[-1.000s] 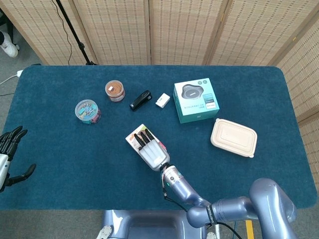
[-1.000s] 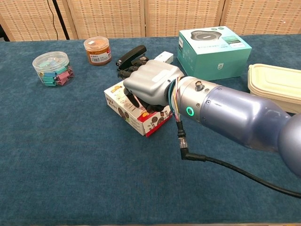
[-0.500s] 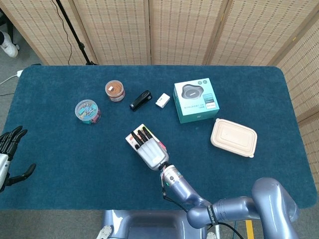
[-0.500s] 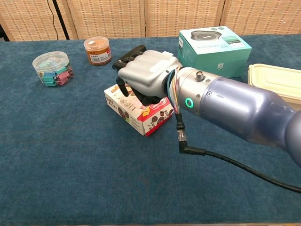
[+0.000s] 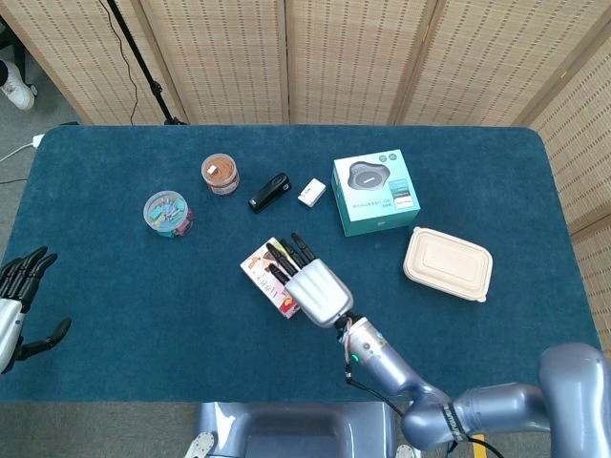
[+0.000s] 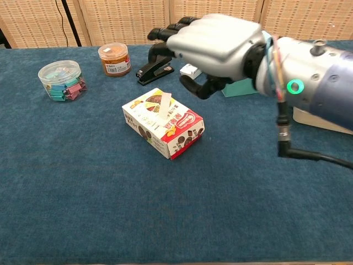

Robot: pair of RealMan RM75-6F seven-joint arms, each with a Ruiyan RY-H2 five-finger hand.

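The snack box (image 6: 163,125), lying flat near the table's middle, is judged light, thin-walled cardboard, easily crushed, and best taken across its long sides. The right hand (image 6: 212,45) is held spread and empty just above it at about 1 o'clock. Beyond, a black stapler (image 6: 154,68) and teal box (image 5: 375,191) are seen at 12 to 2 o'clock, well apart; the left hand (image 5: 17,307) is seen open at 9 o'clock over the table's left edge.

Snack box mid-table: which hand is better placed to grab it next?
Probably the right hand: it hovers open just above the snack box. The left hand sits at the table's far left edge, well away.
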